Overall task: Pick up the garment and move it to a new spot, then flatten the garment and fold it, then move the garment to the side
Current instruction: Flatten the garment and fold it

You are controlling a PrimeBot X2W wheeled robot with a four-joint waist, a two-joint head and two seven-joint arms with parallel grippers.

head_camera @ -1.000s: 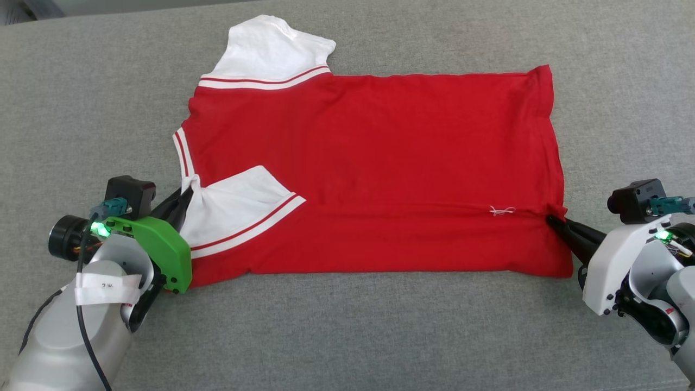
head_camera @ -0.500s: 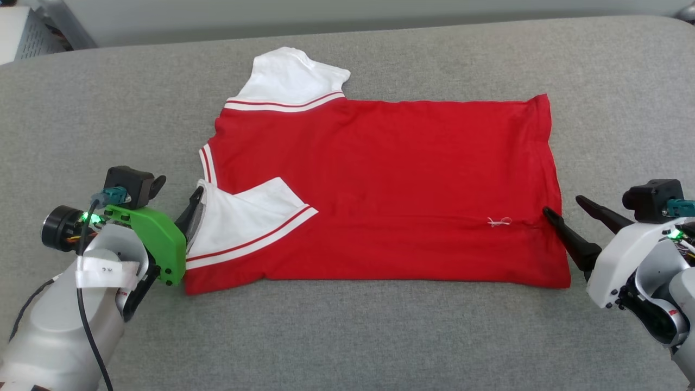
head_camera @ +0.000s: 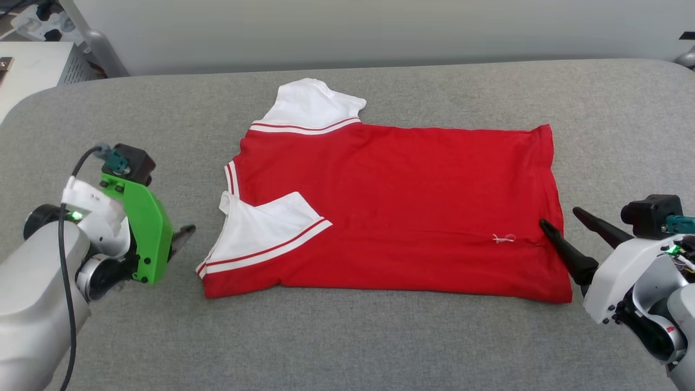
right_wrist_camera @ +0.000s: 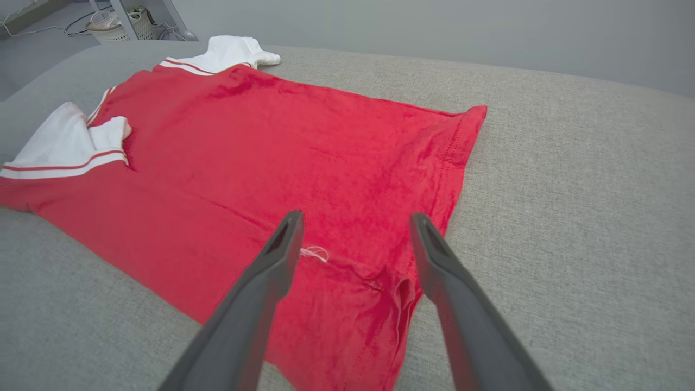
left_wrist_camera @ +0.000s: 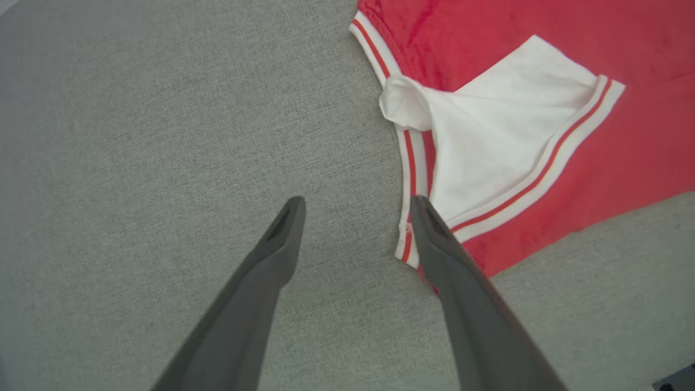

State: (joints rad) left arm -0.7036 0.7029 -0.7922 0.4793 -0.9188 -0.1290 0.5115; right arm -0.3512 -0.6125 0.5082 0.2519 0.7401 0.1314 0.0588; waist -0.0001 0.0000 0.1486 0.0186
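The garment (head_camera: 402, 206) lies flat on the grey cushion, red with white sleeves, collar end to the left and hem to the right. Its near edge is folded over, and the near white sleeve (head_camera: 266, 228) rests on the red body. A small white thread loop (head_camera: 503, 238) sits near the hem. My left gripper (head_camera: 182, 236) is open, off the cloth, just left of the sleeve corner (left_wrist_camera: 404, 255); its right finger is beside the striped trim. My right gripper (head_camera: 560, 217) is open at the hem's near corner, fingers straddling the puckered hem edge (right_wrist_camera: 399, 288), holding nothing.
The grey padded surface (head_camera: 347, 336) extends well beyond the garment on all sides, with a rounded far edge against a pale wall. A white cabinet (head_camera: 32, 65) and a metal post (head_camera: 98, 49) stand off the back left corner.
Both grippers opened and let go of the garment. The left arm drew back to the left, away from the sleeve. The head camera tilted up, so the picture shifted downward.
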